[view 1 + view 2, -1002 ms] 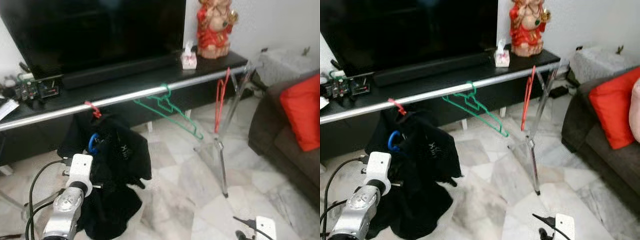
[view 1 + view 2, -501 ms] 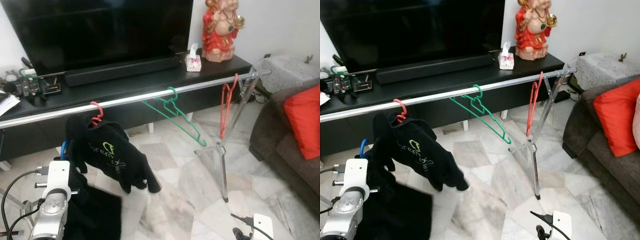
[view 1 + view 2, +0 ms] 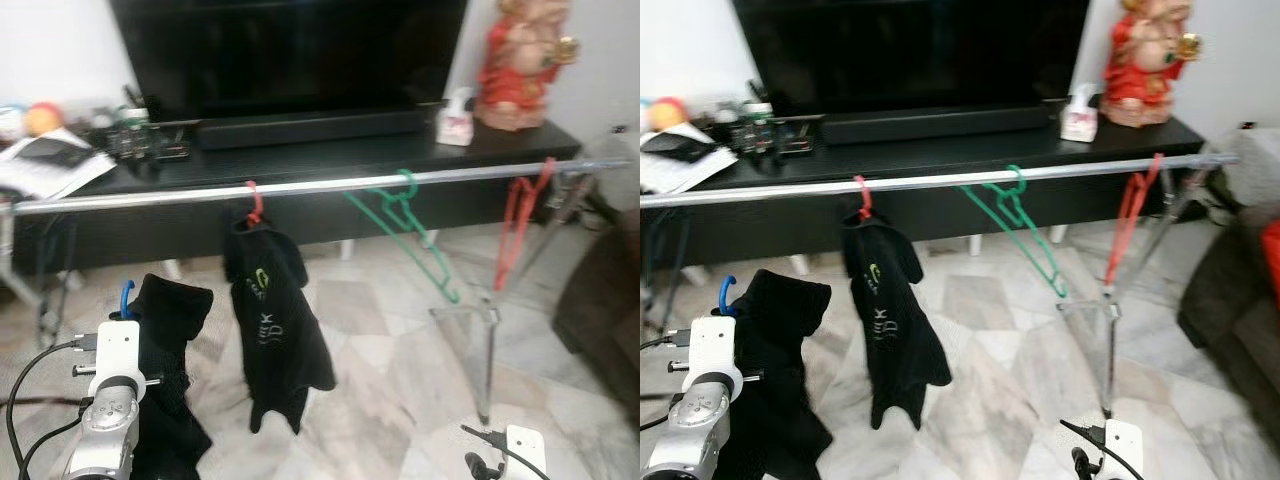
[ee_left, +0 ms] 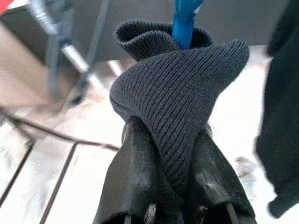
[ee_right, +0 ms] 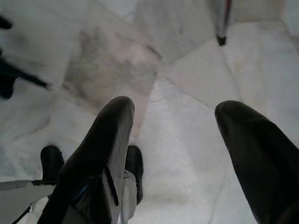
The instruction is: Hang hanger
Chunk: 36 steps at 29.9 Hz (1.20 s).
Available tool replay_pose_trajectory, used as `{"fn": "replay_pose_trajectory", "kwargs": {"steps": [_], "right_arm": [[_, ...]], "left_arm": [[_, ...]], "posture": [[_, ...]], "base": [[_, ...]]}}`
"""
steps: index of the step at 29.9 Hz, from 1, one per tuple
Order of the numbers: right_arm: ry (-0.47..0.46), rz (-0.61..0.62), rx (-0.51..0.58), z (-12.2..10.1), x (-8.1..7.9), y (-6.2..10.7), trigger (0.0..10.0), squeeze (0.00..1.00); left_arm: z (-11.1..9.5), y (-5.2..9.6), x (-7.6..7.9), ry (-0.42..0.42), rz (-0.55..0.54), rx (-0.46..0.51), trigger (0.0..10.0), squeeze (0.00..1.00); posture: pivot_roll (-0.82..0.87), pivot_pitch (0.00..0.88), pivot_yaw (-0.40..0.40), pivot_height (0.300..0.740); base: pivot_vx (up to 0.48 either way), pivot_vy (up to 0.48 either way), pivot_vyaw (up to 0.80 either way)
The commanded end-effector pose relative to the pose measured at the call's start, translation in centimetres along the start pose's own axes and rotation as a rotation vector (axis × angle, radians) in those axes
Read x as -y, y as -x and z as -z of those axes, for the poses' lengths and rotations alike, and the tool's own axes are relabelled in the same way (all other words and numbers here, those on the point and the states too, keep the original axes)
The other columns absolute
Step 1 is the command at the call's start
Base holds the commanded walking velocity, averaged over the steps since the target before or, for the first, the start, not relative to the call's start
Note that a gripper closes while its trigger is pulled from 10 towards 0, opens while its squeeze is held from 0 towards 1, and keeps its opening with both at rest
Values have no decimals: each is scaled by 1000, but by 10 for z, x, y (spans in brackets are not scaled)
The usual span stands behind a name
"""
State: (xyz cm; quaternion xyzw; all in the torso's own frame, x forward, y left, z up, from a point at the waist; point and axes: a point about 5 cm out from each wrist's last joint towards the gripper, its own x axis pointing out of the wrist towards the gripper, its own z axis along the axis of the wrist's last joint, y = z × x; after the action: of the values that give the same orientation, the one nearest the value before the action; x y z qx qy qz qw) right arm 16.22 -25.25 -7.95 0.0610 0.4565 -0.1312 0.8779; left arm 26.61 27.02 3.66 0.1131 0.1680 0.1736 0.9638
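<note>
A blue hanger (image 3: 124,297) carries a dark knit garment (image 3: 168,335) low at the left, below the silver rail (image 3: 400,181). My left gripper (image 4: 168,135) is shut on the garment's collar, just under the blue hook (image 4: 185,17). Along the rail hang a red hanger (image 3: 252,203) with a black shirt (image 3: 275,325), a bare green hanger (image 3: 408,225) and a bare red hanger (image 3: 520,222). Low at the right, my right gripper (image 5: 175,126) is open over the marble floor.
Behind the rail stands a black TV bench (image 3: 330,150) with a TV, a tissue box (image 3: 455,112) and a red statue (image 3: 522,65). Papers and clutter (image 3: 60,160) lie at its left end. The rack's leg (image 3: 488,350) stands at the right, near a dark sofa (image 3: 610,310).
The camera has swung left, so the whole scene sits further right. The black shirt on the red hanger now hangs straight and narrow. My left gripper still holds the blue hanger's garment.
</note>
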Motion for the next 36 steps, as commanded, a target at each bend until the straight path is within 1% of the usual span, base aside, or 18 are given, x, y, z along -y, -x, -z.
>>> {"fn": "replay_pose_trajectory", "kwargs": {"steps": [1,7,11,12,15,17,20,27,30,36], "right_arm": [[11,2,-1,0,2,0,10000,0],[16,0,-5,0,1,0,10000,0],[16,-4,-2,0,1,0,10000,0],[0,-5,-2,0,1,0,10000,0],[-2,-2,-5,0,1,0,10000,0],[-11,-2,-4,0,1,0,10000,0],[-13,-4,-3,0,1,0,10000,0],[-6,-3,-5,0,1,0,10000,0],[-4,-2,-6,0,2,0,10000,0],[-3,-4,-6,1,2,0,10000,0]], "left_arm": [[-8,-2,-2,18,-11,36,10000,0],[-11,-2,4,24,29,54,10000,0],[-13,-1,9,35,78,69,10000,0],[-14,-1,12,38,101,75,10000,0],[-15,1,19,45,174,84,10000,0],[-16,4,29,18,268,97,10000,0],[-14,4,31,23,285,81,10000,0],[-15,3,32,24,301,81,10000,0],[-16,3,33,12,317,85,10000,0],[-16,3,33,14,323,89,10000,0]], "posture": [[-44,18,2,740],[-43,21,1,740],[-44,21,2,740],[-44,21,2,740],[-43,21,0,740],[-43,21,0,740],[-43,21,0,740],[-42,15,-1,740],[-39,7,-4,740],[-40,0,-3,740]], "base": [[0,0,800],[0,0,582],[0,0,548],[0,0,0],[0,0,0],[0,0,0],[0,0,0],[0,0,0],[0,0,0],[314,0,0]]}}
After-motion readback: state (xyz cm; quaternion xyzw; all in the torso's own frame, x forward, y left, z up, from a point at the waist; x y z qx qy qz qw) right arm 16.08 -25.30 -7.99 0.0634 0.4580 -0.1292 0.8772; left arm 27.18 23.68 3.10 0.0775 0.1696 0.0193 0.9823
